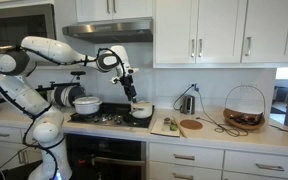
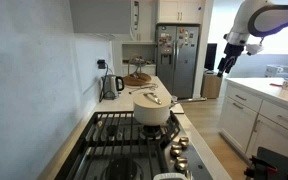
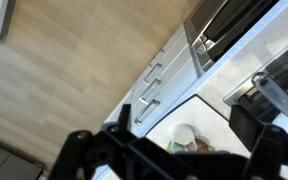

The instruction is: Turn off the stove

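Note:
The stove (image 1: 106, 119) is a black gas cooktop with dark grates, and fills the foreground of an exterior view (image 2: 124, 135). Its metal knobs (image 2: 180, 150) line the front edge. A white pot (image 1: 141, 110) stands on the burner nearest the cutting board and also shows up close (image 2: 152, 108). A second white pot (image 1: 86, 104) stands further along. My gripper (image 1: 131, 88) hangs in the air out past the counter's front edge, off to the side of the first pot, well above the cooktop (image 2: 224, 62). In the wrist view its dark fingers (image 3: 194, 115) are spread apart and hold nothing. I see no flame.
A steel range hood (image 1: 104, 30) hangs above the stove. A cutting board (image 1: 171, 126) with a white cup (image 3: 184, 136), a kettle (image 1: 187, 102) and a wire basket (image 1: 244, 108) stand on the counter. A fridge (image 2: 179, 60) stands at the far end.

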